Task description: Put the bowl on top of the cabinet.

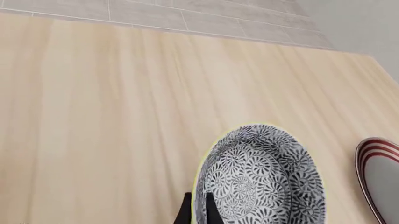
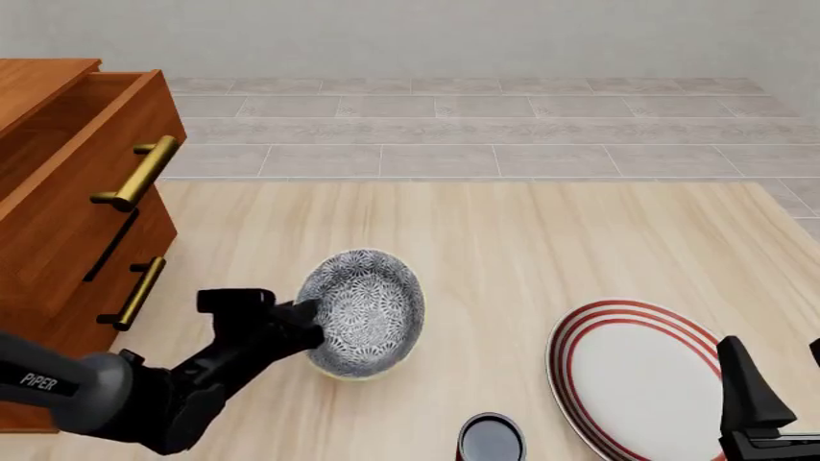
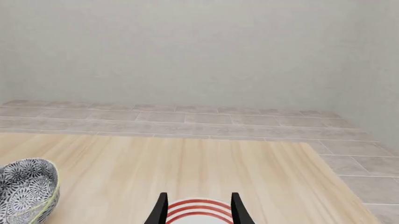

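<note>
The bowl [image 2: 368, 310], grey-and-white floral with a pale yellowish rim, is tilted so its inside faces the front camera, left of the table's middle. My left gripper [image 2: 305, 325] is shut on its left rim. In the left wrist view the two dark fingers [image 1: 187, 212] pinch the bowl [image 1: 262, 182] wall, one inside and one outside. The bowl [image 3: 26, 189] also shows tilted in the right wrist view. The reddish-brown cabinet [image 2: 58, 206] with brass handles stands at the far left, and its top drawer looks pulled out. My right gripper [image 3: 198, 209] is open and empty, low at the front right [image 2: 775, 389].
A flat white plate with red rings [image 2: 637, 377] lies at the front right, under the right gripper, and shows in both wrist views [image 1: 381, 175] [image 3: 198, 215]. A small dark cup [image 2: 491, 440] stands at the front edge between bowl and plate. Grey tiled floor lies beyond the table.
</note>
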